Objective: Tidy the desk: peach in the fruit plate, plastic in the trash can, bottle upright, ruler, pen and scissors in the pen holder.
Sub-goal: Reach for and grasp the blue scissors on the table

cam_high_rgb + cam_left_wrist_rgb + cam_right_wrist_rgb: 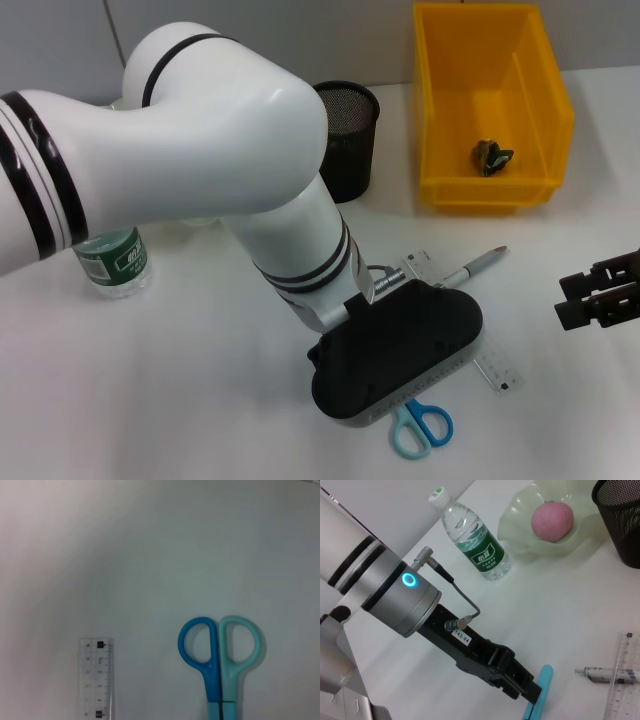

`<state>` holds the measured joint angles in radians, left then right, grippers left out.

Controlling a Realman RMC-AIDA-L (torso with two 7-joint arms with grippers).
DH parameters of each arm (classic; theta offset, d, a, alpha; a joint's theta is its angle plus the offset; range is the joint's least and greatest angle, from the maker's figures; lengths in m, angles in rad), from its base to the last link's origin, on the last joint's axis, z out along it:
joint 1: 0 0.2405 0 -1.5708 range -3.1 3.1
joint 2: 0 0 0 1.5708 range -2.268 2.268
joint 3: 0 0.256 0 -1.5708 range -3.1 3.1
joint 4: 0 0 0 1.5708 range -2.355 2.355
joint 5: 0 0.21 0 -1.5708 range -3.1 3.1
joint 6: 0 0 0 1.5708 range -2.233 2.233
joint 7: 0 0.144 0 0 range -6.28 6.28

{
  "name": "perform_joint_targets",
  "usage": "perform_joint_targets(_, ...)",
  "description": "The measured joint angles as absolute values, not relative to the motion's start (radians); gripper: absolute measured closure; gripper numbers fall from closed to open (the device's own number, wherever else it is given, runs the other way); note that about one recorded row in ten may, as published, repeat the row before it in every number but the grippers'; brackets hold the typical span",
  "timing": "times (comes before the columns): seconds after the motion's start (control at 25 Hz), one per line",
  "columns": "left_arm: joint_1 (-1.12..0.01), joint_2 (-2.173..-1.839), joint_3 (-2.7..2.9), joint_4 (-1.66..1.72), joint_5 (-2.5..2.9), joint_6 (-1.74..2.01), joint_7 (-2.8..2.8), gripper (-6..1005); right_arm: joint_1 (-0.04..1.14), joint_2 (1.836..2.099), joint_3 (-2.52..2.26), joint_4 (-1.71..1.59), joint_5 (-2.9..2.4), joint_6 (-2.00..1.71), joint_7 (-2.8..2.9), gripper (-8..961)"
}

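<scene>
Your left claw (pixel 532 694) is low over the scissors (pixel 421 427) on the white counter (pixel 200 400), and from the right wrist view its dark tip sits right at the blades; you cannot tell from any view whether it is open, closed or gripping them. The head view shows only the two blue handle loops sticking out from under the left arm's black wrist housing. The left wrist view looks straight down on those loops, dark blue beside pale turquoise, lying flat.

Take the scissors as your landmark. The clear ruler (pixel 470 340) lies just beside them, partly under the same housing. The pen (pixel 472 266) crosses the ruler. The black mesh pen holder (pixel 352 140) stands well behind the scissors, with nothing visible inside. The yellow bin (pixel 490 110) stands behind and to the right, holding a small crumpled dark scrap (pixel 491 156).

The water bottle (pixel 470 535) stands upright, well to the left of the scissors. The peach (pixel 552 520) sits in the pale green plate (pixel 520 525) next to the pen holder.

Your right claw (pixel 600 295) hangs to the right of the scissors, well apart, and it is open.
</scene>
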<state>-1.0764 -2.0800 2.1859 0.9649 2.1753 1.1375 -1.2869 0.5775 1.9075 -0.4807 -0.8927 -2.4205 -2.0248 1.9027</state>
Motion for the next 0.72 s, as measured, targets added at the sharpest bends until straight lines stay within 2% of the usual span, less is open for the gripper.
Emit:
perform_joint_targets(0.4,-1.074,-2.080,2.191,0.965,2.167,1.119,-1.287,601,0.581,1.905,-0.482,-0.893,-2.420,-2.025,1.902,233)
perform_joint_targets(0.72,-1.072,-2.080,2.201,0.958,2.163,1.096,-1.287,606,0.582,1.905,-0.482,-0.893,-2.421,-2.025,1.902,233)
